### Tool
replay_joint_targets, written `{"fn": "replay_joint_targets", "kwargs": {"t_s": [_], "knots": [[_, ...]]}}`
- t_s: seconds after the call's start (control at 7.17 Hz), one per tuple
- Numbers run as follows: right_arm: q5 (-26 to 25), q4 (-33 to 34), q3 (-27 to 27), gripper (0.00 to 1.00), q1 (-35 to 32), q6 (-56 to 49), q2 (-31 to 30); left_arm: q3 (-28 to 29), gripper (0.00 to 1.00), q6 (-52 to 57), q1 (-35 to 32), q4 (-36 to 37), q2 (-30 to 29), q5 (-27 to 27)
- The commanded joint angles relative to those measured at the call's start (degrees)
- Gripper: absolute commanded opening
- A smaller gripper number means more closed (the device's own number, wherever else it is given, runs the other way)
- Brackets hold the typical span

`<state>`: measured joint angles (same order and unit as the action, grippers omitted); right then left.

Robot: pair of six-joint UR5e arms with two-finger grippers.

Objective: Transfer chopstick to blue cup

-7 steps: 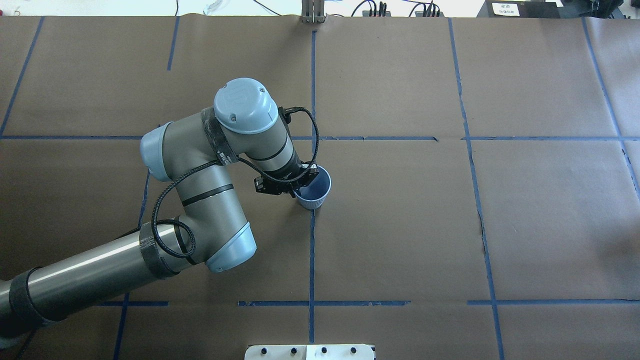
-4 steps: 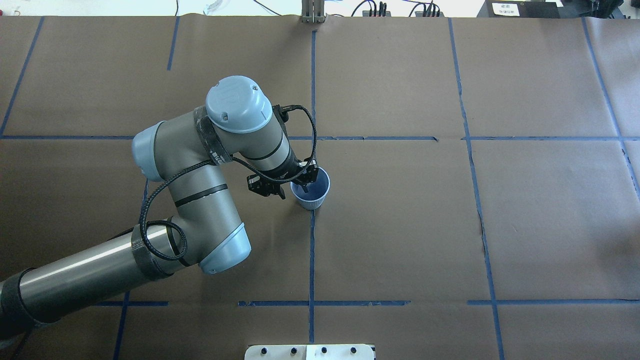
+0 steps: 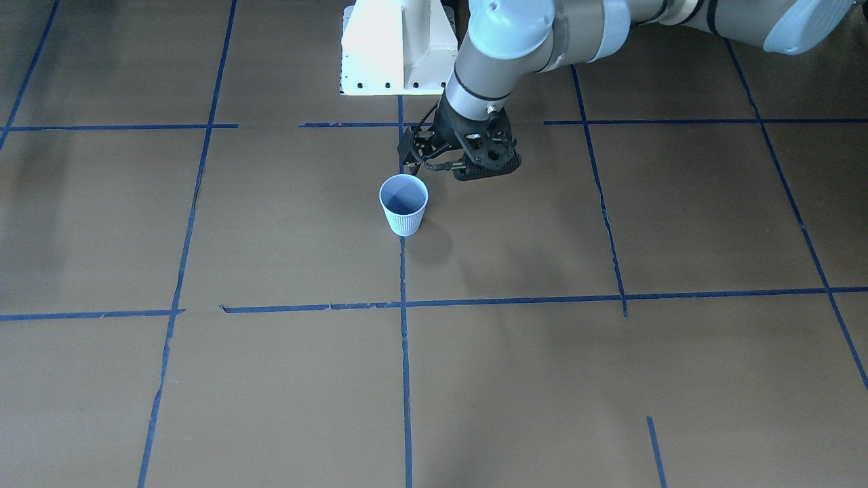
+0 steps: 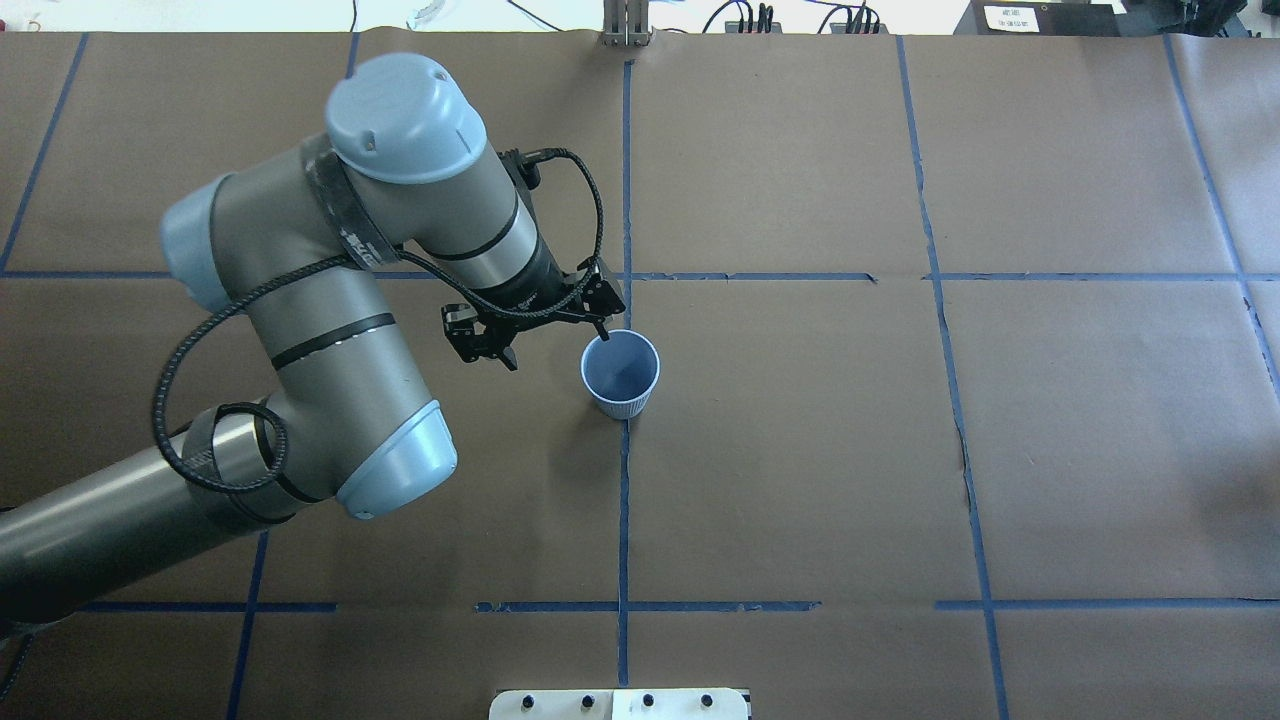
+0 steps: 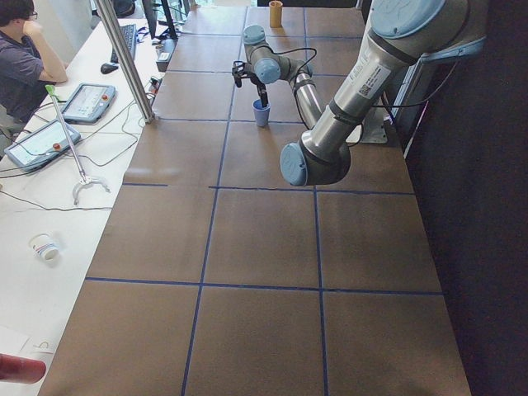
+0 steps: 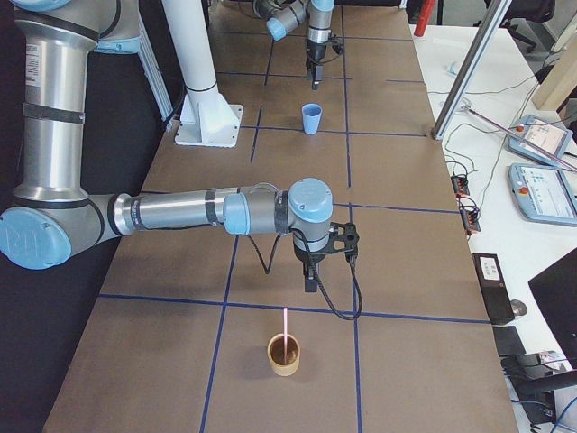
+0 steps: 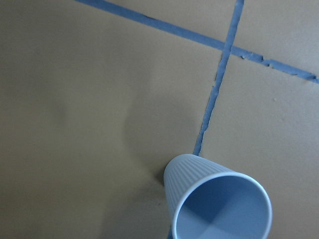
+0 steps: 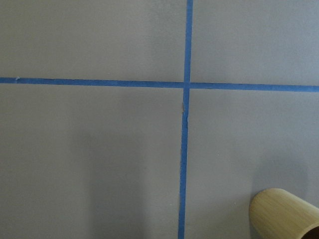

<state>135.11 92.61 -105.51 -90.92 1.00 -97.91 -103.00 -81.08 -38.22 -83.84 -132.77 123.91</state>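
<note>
Chopstick not yet fetched, target cup empty.
The thin pink chopstick [image 6: 286, 323] stands in the tan bamboo cup [image 6: 285, 355], well apart from the ribbed blue cup [image 4: 621, 375]. My left pincer [image 4: 553, 345] hangs wide open and holds nothing, just beside the blue one. The right pincer [image 6: 310, 281], near the stick, is wide open too. I should grip high and lift straight up.

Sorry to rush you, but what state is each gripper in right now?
Left gripper: open, jaws spread, holding nothing, by the blue cup.
Right gripper: open, holding nothing; it shows only in the exterior right view.
</note>
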Motion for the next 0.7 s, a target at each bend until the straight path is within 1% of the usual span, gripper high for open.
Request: {"fn": "replay_joint_targets", "kwargs": {"t_s": [0.0,0.14,0.28,0.56], "knots": [[0.0,0.2,0.5,1.00,-3.6,-6.7,-2.3,-5.4,1.00,3.1,-2.5,3.7,3.6,0.7],[0.3,0.0,2.6,1.00,-5.8,-8.0,-2.2,-5.5,1.00,4.6,-2.9,3.7,3.9,0.6],[0.3,0.1,3.6,1.00,-6.1,-7.9,-2.0,-5.5,1.00,4.9,-2.9,3.6,4.5,0.4],[1.1,0.1,9.1,0.99,-6.0,3.6,0.3,-5.5,1.00,4.9,-3.0,3.6,4.5,0.3]]}}
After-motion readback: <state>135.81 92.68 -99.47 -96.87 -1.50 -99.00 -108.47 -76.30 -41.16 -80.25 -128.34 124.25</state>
